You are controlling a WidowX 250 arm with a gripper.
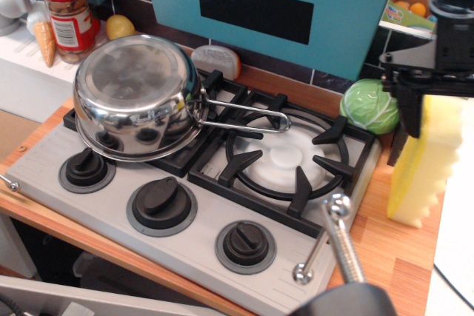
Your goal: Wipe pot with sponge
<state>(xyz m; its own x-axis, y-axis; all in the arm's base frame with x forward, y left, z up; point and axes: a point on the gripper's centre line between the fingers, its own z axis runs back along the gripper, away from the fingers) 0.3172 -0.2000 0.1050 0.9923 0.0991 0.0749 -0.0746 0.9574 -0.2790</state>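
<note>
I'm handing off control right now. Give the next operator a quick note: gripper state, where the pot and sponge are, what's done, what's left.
Gripper: at the far right, over the top of the sponge; only one dark finger shows clearly, so open or shut can't be told, and no grasp is visible.
Sponge: standing on edge on the wooden counter, right of the stove.
Pot: upside down on the back-left burner, handle pointing right.
Done: arm brought over to the sponge.
Left: grip the sponge, carry it to the pot, wipe.
</note>
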